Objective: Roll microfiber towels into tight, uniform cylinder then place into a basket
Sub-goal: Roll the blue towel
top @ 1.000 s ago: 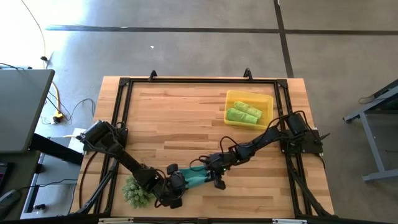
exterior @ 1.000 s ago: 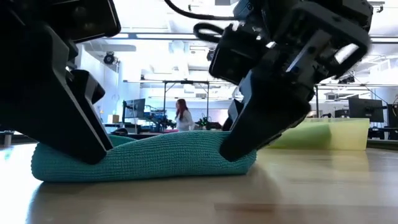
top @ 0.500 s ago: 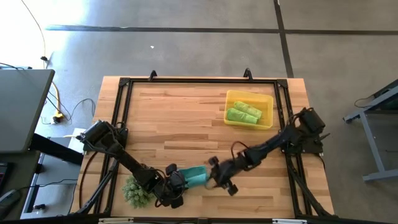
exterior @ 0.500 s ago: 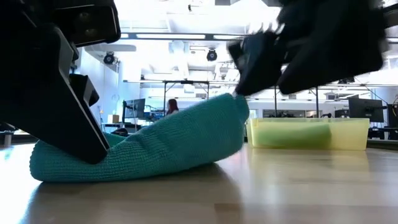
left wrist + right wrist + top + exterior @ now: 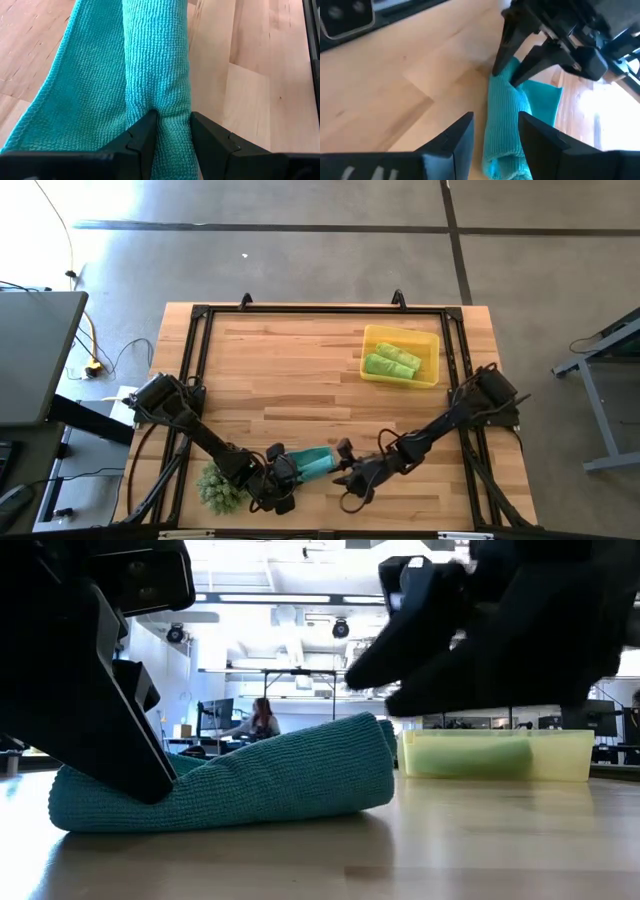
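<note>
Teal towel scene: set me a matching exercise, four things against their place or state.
Things:
1. teal towel
2. green towels
3. left gripper
4. right gripper

States:
A. open, just off the roll's free end
B. shut on one end of the roll
C. lying in the basket
D. partly rolled, on the table between both grippers

Pairs: 1-D, 2-C, 3-B, 4-A
</note>
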Robot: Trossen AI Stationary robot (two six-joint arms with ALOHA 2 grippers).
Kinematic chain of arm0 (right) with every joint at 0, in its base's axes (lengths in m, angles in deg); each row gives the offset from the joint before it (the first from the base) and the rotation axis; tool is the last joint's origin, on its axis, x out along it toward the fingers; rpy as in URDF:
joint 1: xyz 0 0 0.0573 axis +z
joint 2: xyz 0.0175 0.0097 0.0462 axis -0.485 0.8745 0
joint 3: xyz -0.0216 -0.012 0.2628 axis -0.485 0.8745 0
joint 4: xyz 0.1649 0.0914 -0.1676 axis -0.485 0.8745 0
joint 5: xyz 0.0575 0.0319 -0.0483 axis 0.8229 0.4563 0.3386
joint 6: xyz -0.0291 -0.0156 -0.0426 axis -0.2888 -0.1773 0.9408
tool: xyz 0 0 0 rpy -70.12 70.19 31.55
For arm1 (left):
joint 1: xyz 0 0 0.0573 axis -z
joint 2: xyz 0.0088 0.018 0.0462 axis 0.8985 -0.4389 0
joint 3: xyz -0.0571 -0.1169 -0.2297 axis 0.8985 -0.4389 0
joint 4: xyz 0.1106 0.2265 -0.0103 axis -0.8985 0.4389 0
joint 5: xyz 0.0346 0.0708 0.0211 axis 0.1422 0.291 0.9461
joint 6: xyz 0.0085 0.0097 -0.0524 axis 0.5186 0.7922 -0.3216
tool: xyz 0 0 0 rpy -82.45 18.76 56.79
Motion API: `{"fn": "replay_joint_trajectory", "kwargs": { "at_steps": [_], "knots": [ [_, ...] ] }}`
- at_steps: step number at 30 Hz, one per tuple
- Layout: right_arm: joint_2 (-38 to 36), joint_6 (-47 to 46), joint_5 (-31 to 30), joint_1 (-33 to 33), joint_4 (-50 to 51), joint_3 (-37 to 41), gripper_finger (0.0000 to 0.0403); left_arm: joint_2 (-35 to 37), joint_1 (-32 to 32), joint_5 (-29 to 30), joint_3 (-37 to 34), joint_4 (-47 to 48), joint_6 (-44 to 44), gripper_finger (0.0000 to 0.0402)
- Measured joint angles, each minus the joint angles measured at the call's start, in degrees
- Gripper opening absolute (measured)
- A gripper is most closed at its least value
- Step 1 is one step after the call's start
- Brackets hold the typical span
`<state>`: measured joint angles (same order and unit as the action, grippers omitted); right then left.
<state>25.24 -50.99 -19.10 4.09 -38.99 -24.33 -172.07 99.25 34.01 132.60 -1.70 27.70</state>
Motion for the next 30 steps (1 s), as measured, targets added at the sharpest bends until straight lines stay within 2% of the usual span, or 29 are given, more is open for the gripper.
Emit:
{"fn": "replay_joint_trajectory", "kwargs": {
  "at_steps": [10,18,21,25,30],
  "knots": [
    [3.52,-2.17,0.52,-3.63,-0.71,0.02,0.0149,-0.02,-0.02,0.02,-0.07,-0.84,-0.15,0.0113],
    [3.98,-10.72,5.13,-5.91,1.95,-0.04,0.0214,-0.02,-0.04,0.01,-0.07,-0.92,-0.05,0.0113],
    [3.98,-14.53,7.70,-6.23,2.58,-0.07,0.0217,-0.02,-0.04,0.01,-0.06,-1.07,0.00,0.0113],
    [4.67,-18.68,7.69,-6.23,2.98,-0.17,0.0179,0.38,-0.05,-0.09,-0.11,-1.78,0.04,0.0113],
    [6.28,-25.69,6.71,-6.43,2.59,-0.33,0.0089,2.01,-0.01,-1.33,0.02,-1.67,-1.21,0.0113]
  ]
}}
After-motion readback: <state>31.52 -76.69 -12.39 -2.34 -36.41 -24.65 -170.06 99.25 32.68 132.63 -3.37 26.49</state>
